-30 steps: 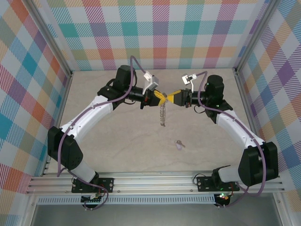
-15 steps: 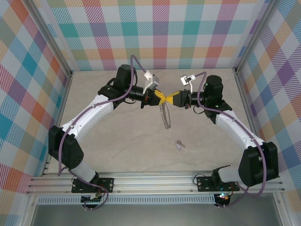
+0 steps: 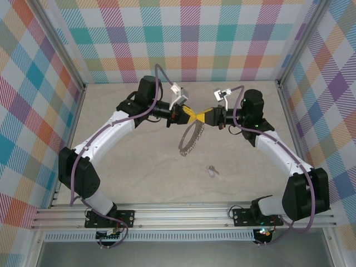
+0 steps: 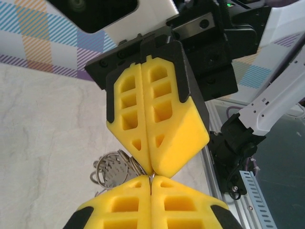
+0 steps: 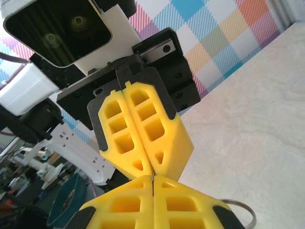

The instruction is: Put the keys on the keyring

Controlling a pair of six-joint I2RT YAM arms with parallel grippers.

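The keyring [image 3: 183,148], a thin grey metal oval edged with small wire loops, hangs in mid-air over the middle of the table. My left gripper [image 3: 191,115] and right gripper [image 3: 203,115] meet tip to tip at its top, both shut on its wire. In the left wrist view my left gripper [image 4: 151,183] pinches a sliver of metal, and the ring's loops [image 4: 110,168] show just to the left. In the right wrist view my right gripper [image 5: 153,183] nips the wire, and part of the ring [image 5: 240,207] curves out at lower right. The lilac-headed key [image 3: 212,171] lies loose on the table below.
Checked walls [image 3: 189,39] close in the back and both sides of the pale marbled table [image 3: 139,167]. A metal rail [image 3: 178,214] with both arm bases runs along the near edge. Open tabletop lies all round the key.
The right gripper has closed onto the ring's top. The keyring, which hung straight down edge-on, has swung out to the lower left and now shows its oval. The key has not moved.
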